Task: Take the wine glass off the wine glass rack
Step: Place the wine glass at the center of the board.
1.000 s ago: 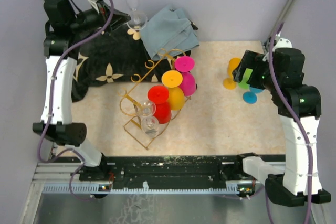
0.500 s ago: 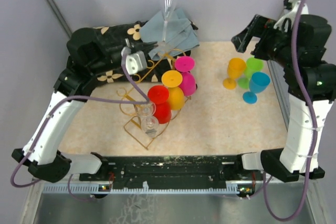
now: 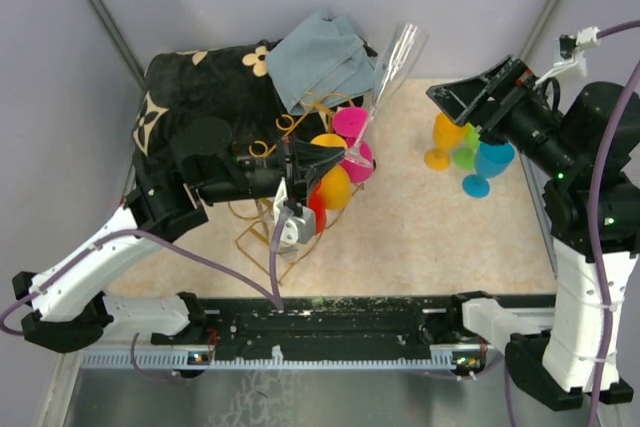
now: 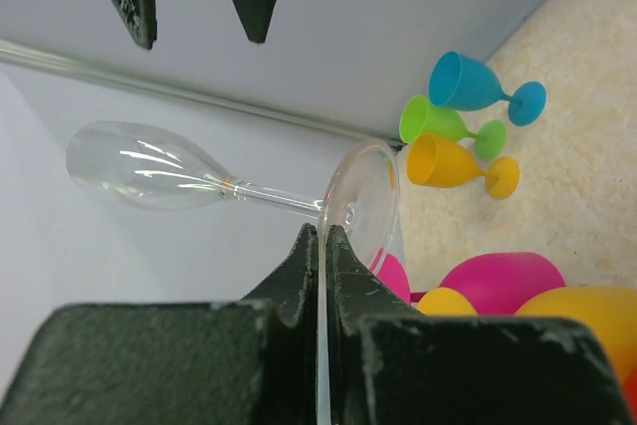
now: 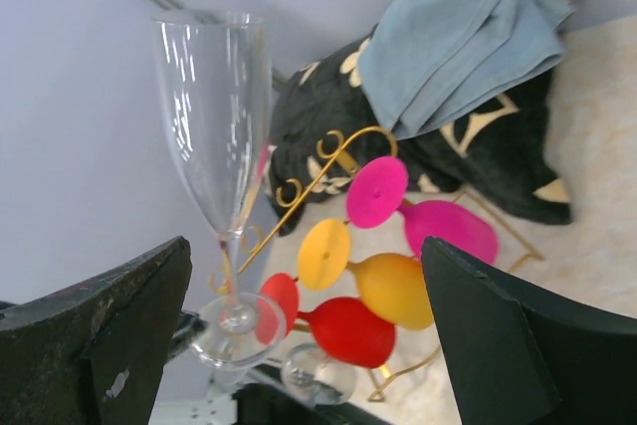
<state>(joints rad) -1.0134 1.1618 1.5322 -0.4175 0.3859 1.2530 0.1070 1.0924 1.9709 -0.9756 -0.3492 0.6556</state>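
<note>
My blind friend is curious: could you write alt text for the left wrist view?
The left gripper is shut on the foot of a clear wine glass, its bowl pointing left against a wall. Beyond are a blue goblet, a green goblet and an orange goblet on a beige table.

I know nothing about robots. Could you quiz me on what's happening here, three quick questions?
1. True or false: the left pincer grips the clear wine glass by its foot.
2. The right pincer is: A) open and empty; B) shut on a blue glass; C) shut on a cloth.
3. On the gold rack, beside the red glass and the yellow glass, the third coloured glass is ____.
Key: 1 true; 2 A; 3 pink.
</note>
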